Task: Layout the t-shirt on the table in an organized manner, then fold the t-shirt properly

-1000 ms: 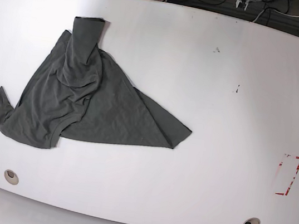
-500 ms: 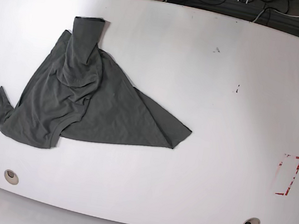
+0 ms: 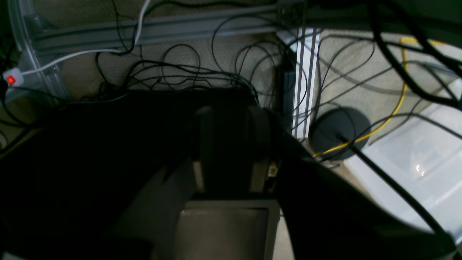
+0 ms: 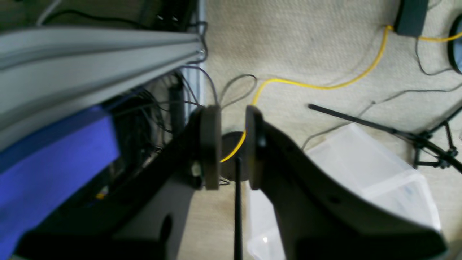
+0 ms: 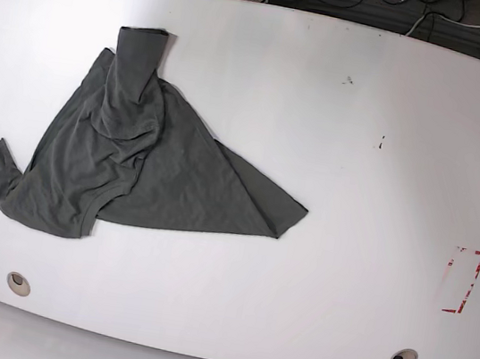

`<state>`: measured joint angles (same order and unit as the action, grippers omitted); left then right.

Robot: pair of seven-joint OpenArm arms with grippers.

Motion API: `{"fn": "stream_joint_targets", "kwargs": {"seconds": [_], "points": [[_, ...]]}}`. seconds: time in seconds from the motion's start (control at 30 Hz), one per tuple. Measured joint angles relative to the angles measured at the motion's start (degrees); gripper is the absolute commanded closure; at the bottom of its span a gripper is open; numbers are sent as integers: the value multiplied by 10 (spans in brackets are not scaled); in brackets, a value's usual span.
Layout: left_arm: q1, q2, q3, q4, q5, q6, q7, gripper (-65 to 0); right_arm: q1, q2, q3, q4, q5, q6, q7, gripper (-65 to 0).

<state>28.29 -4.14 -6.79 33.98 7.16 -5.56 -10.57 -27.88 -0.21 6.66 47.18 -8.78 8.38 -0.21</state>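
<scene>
T-shirt: dark grey, crumpled, unfolded; lies on the table toward its 9 o'clock side, one sleeve pointing to 12 o'clock, another trailing to 8 o'clock, a corner of cloth reaching toward centre.

Table: glossy white; grommet holes at 7 and 5 o'clock; red-and-white marking near 4 o'clock.

Left gripper: off the table, over floor cables; in deep shadow, fingers a little apart, nothing seen between them.

Right gripper: off the table, above carpet and a yellow cable; fingers parted by a narrow gap, holding nothing.
</scene>
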Motion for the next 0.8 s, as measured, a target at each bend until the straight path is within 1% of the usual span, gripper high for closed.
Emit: {"fn": "stream_joint_targets", "kwargs": {"seconds": [0.1, 0.17, 0.73, 0.8], "points": [[27, 0, -11, 40, -2, 0, -1, -142, -24, -1, 0, 28, 1, 4, 1, -116], [47, -2, -11, 68, -1, 4, 0, -142, -42, -1, 0, 48, 1, 3, 0, -116], [229, -2, -13, 317, -2, 0, 0, -140, -200, 0, 0, 238, 2, 2, -1, -116], [251, -2, -13, 348, -1, 0, 2, -140, -220, 0, 0, 262, 12, 2, -3, -116]]}}
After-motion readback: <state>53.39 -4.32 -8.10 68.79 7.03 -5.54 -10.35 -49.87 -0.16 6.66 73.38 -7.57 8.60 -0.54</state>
